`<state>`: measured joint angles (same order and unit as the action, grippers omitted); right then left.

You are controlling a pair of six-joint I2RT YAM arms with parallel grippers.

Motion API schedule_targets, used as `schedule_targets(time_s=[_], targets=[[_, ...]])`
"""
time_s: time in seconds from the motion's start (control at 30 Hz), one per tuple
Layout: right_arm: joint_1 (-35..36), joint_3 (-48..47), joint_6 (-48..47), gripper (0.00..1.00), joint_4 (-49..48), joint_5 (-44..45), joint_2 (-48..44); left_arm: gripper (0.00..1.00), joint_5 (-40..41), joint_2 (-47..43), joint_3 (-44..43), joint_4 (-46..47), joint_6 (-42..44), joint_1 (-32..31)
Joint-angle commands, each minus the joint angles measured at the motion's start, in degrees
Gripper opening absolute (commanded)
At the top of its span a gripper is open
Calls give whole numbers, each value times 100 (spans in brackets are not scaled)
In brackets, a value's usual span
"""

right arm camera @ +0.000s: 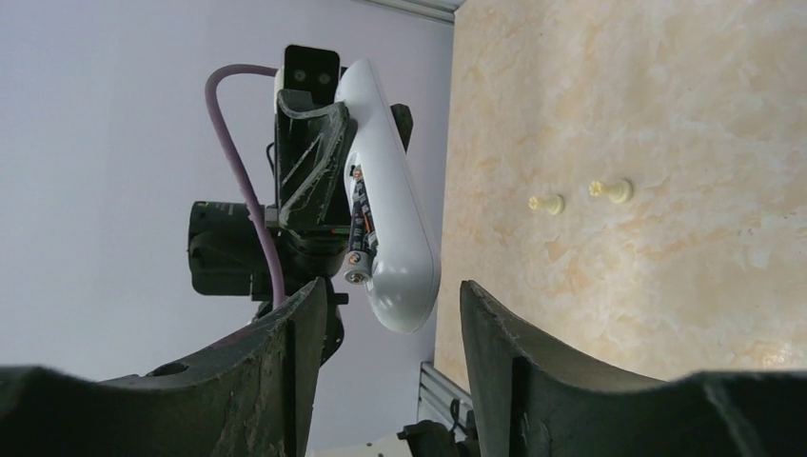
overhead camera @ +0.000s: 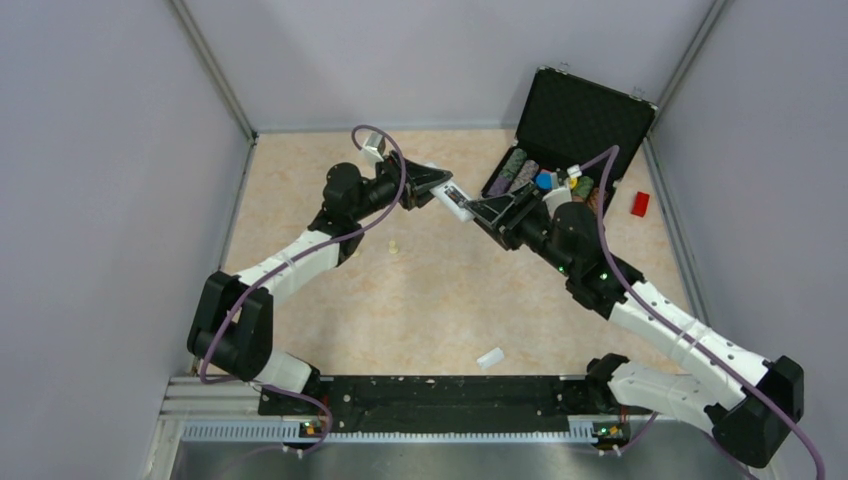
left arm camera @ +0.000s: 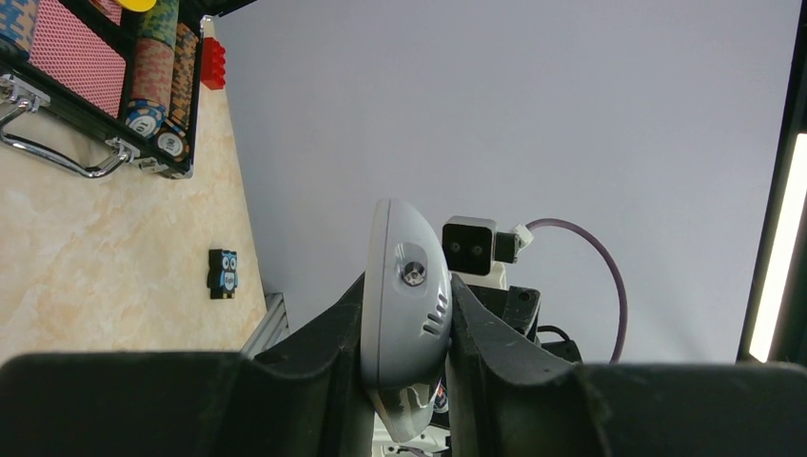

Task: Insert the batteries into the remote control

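Note:
My left gripper (overhead camera: 437, 186) is shut on the white remote control (overhead camera: 455, 201) and holds it in the air above the table's far middle. In the left wrist view the remote's rounded end (left arm camera: 404, 286) sits clamped between the two black fingers. In the right wrist view the remote (right arm camera: 392, 200) shows side on, with a dark battery (right arm camera: 359, 228) lying in its open back compartment, its metallic end towards me. My right gripper (overhead camera: 482, 210) is open and empty, its fingers (right arm camera: 295, 333) spread just short of the remote's free end.
An open black case (overhead camera: 560, 135) with poker chips stands at the back right. A red brick (overhead camera: 640, 203) lies beside it. Small cream pegs (right arm camera: 609, 190) lie on the table. A loose white cover piece (overhead camera: 489, 357) lies near the front. A small owl figure (left arm camera: 223, 272) sits by the wall.

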<state>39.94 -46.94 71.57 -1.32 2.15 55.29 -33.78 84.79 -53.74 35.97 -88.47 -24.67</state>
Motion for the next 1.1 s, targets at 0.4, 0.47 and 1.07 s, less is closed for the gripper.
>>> schedule_targets(time_s=[0.4,0.47,1.07], targets=[[-72,-80,52,43,-588,-187,409,0,-82,-280,53,130,227,23],[-72,-58,91,41,-583,-186,445,0,-90,-296,56,134,248,23],[-142,-36,485,31,-706,-633,866,0,-488,-345,-14,434,812,20]])
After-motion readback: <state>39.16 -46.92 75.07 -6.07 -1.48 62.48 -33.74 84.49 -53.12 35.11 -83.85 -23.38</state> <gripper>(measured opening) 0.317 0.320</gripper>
